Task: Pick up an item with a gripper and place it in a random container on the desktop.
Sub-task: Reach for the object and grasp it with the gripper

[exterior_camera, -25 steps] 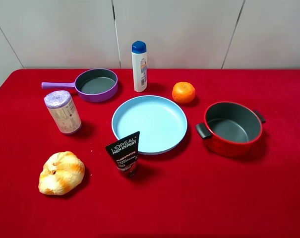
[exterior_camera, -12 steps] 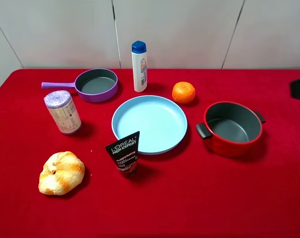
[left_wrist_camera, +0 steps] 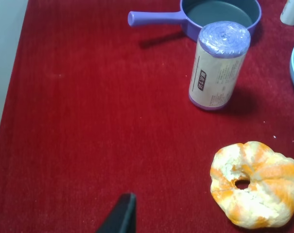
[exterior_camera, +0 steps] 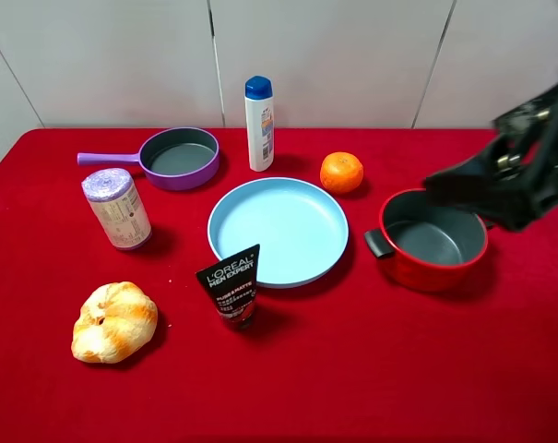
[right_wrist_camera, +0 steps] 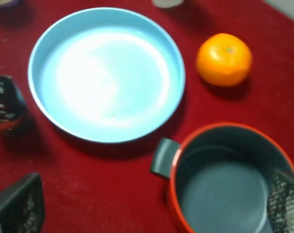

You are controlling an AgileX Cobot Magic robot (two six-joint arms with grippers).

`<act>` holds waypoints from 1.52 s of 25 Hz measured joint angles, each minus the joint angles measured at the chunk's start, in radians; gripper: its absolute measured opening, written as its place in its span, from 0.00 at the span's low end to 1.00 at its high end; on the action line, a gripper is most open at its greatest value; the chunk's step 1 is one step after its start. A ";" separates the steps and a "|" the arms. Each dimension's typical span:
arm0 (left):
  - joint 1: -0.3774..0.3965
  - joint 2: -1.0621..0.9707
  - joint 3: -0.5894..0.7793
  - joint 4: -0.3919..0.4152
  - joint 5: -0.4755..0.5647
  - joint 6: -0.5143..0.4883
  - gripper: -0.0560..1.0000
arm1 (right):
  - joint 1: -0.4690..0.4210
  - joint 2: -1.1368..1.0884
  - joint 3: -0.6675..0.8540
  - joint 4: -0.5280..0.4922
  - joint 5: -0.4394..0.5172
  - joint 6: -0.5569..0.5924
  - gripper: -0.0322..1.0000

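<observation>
White lettering on the tube (exterior_camera: 231, 284) reads "L'OREAL MEN EXPERT"; the smaller lines below it are too small to read. It is a small black squeeze tube standing on its dark cap, flat wide end up. It stands well to the left of the right gripper (exterior_camera: 477, 196), with the light blue plate (exterior_camera: 279, 231) between them. That gripper hangs over the red pot (exterior_camera: 426, 273), jaws spread wide. Only one finger of the left gripper (left_wrist_camera: 121, 216) shows, so its state cannot be told.
</observation>
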 joint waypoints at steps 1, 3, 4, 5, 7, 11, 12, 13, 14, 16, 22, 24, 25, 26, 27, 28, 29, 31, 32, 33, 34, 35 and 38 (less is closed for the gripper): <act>0.000 0.000 0.000 0.000 0.000 0.000 0.99 | 0.020 0.019 0.000 -0.002 -0.004 -0.010 0.70; 0.000 0.000 0.000 0.000 0.000 0.000 0.99 | 0.056 0.052 0.000 -0.002 -0.017 -0.037 0.70; 0.000 0.000 0.000 0.000 0.000 0.000 0.99 | 0.074 0.070 0.000 -0.003 -0.021 -0.050 0.70; 0.000 0.000 0.000 0.000 0.000 0.000 0.99 | 0.090 0.084 0.000 -0.003 -0.024 -0.063 0.70; 0.000 0.000 0.000 0.000 0.000 0.000 0.99 | 0.115 0.114 -0.002 -0.003 -0.026 -0.087 0.70; 0.000 0.000 0.000 0.000 0.000 0.000 0.99 | 0.159 0.177 -0.041 -0.004 -0.024 -0.100 0.70; 0.000 0.000 0.000 0.000 0.000 0.000 0.99 | 0.172 0.194 -0.058 -0.004 -0.025 -0.103 0.70; 0.000 0.000 0.000 0.000 0.000 0.000 0.99 | 0.182 0.209 -0.076 -0.005 -0.025 -0.108 0.70; 0.000 0.000 0.000 0.000 0.000 0.000 0.99 | 0.193 0.228 -0.094 -0.008 -0.025 -0.113 0.70; 0.000 0.000 0.000 0.000 0.000 0.000 0.99 | 0.213 0.264 -0.126 -0.014 -0.025 -0.122 0.70; 0.000 0.000 0.000 0.000 0.000 0.000 0.99 | 0.261 0.389 -0.233 -0.034 0.022 -0.133 0.70; 0.000 0.000 0.000 0.000 0.000 0.000 0.99 | 0.270 0.431 -0.276 -0.039 0.065 -0.140 0.70; 0.000 0.000 0.000 0.000 0.000 0.000 0.99 | 0.270 0.455 -0.299 -0.040 0.092 -0.146 0.70; 0.000 0.000 0.000 0.000 0.000 0.000 0.99 | 0.270 0.480 -0.319 -0.040 0.116 -0.151 0.70; 0.000 0.000 0.000 0.000 0.000 0.000 0.99 | 0.270 0.500 -0.343 -0.041 0.145 -0.158 0.70; 0.000 0.000 0.000 0.000 0.000 0.000 0.99 | 0.270 0.524 -0.366 -0.044 0.171 -0.163 0.70; 0.000 0.000 0.000 0.000 0.000 0.000 0.99 | 0.270 0.548 -0.386 -0.044 0.191 -0.165 0.70; 0.000 0.000 0.000 0.000 0.000 0.000 0.99 | 0.270 0.586 -0.433 -0.045 0.230 -0.171 0.70; 0.000 0.000 0.000 0.000 0.000 0.000 0.99 | 0.270 0.605 -0.454 -0.045 0.243 -0.174 0.70; 0.000 0.000 0.000 0.000 0.000 0.000 0.99 | 0.270 0.623 -0.470 -0.045 0.253 -0.175 0.70; 0.000 0.000 0.000 0.000 0.000 0.000 0.99 | 0.270 0.637 -0.489 -0.045 0.266 -0.176 0.70; 0.000 0.000 0.000 0.000 0.000 0.000 0.99 | 0.270 0.653 -0.505 -0.045 0.276 -0.181 0.70; 0.000 0.000 0.000 0.000 0.000 0.000 0.99 | 0.294 0.687 -0.535 -0.059 0.293 -0.199 0.70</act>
